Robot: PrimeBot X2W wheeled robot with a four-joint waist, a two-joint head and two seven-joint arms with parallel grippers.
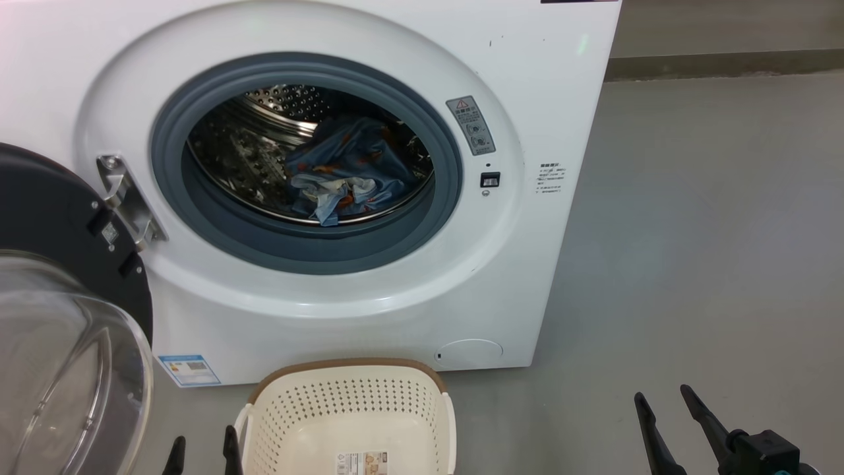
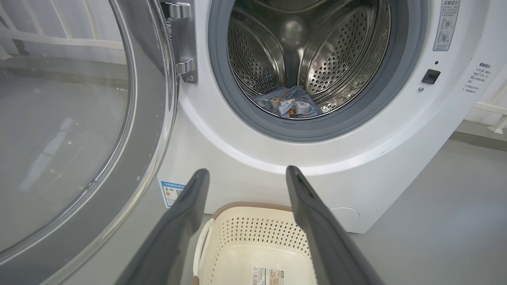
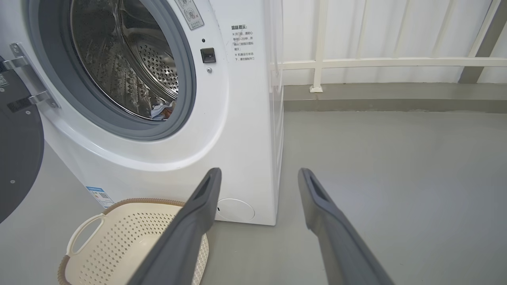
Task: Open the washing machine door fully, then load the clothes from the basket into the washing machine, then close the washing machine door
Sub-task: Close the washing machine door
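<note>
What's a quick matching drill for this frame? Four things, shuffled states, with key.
Things
1. large round black-ringed glass washing machine door
2. light blue printed fabric clothes
3. small cream-white perforated plastic basket
4. left gripper

States
A. empty, standing on the grey floor
B. jaws apart, gripping nothing
C. lying in the perforated steel drum
D. swung wide open, at the head view's left

Pairs: 1-D, 2-C, 3-A, 4-B
</note>
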